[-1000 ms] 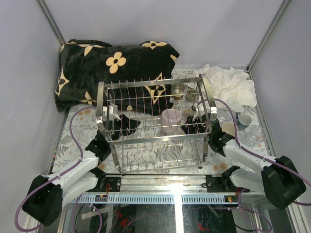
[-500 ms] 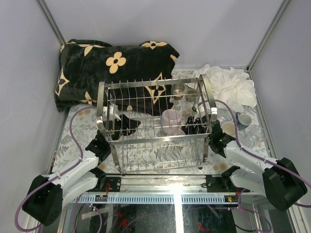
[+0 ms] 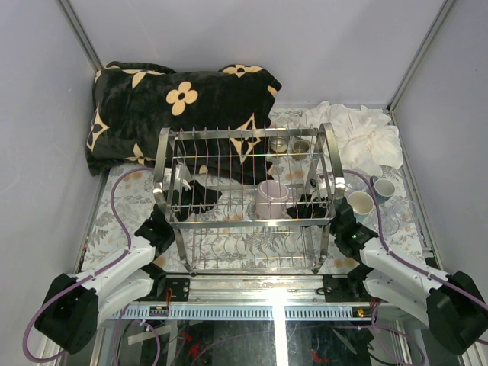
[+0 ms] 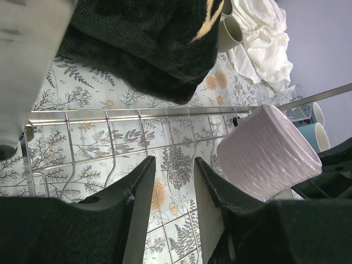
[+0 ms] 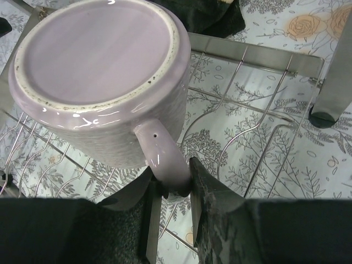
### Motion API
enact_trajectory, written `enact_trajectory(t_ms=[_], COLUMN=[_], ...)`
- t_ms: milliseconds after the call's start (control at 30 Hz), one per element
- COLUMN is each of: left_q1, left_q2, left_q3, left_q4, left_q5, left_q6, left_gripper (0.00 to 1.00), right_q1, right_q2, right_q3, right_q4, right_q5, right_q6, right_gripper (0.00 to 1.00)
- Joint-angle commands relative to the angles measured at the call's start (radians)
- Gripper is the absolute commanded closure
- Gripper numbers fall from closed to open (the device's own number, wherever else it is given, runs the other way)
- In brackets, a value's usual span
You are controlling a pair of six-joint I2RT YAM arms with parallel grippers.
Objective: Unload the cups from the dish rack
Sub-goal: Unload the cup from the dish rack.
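The pink-mauve textured ceramic mug point(image 5: 99, 71) sits base-up inside the large chrome wire dish rack point(image 3: 252, 223), with the right fingers point(image 5: 206, 192) clamped on its handle, apparently to lift it clear, while the left fingers point(image 4: 137, 203) hang apart and empty nearby.

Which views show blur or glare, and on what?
Left wrist: the grey bar at upper left, close to the lens, is blurred. Right wrist: small white glare spots on the glazed pink mug, which is sharp. Top external: the chrome dish rack glints.

White arms point(image 3: 114, 271), blk joints point(image 3: 65, 313), purple cables point(image 3: 117, 210)
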Motion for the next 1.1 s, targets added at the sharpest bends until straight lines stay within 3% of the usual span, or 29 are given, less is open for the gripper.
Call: enact_trajectory(t_ms=[0,233,400,733,1067], left_q1=[-0.01,-0.01,-0.01,-0.011,-0.011], left_q2=[0.0,-0.003,-0.033,-0.124,-0.222], left_q3=[0.016,0.018,0.015,-0.004,0.002], left_q4=[0.03,0.025,-0.002,-0.015,-0.182], left_q5=[-0.013,-0.024,-0.06,-0.045,-0.125], left_q6=[0.008,0.007,0.003,0.005,-0.05], left_gripper=[0.66,0.65,0.54,0.47,0.47], right_q1=[0.023,0.023,0.022,0.011,-0.007], right_q2=[-0.069,-0.104,-0.087,-0.09,-0.078], right_q3=[-0.025,-0.053,-0.049,-0.044,-0.041], right_q4=[0.09,0.096,0.102,0.085,0.09], right_q5=[0.04,0.076,0.071,0.064,0.044], right_q6=[0.061,0.07,0.063,0.053,0.046], right_gripper=[1.0,1.0,1.0,1.0,1.0])
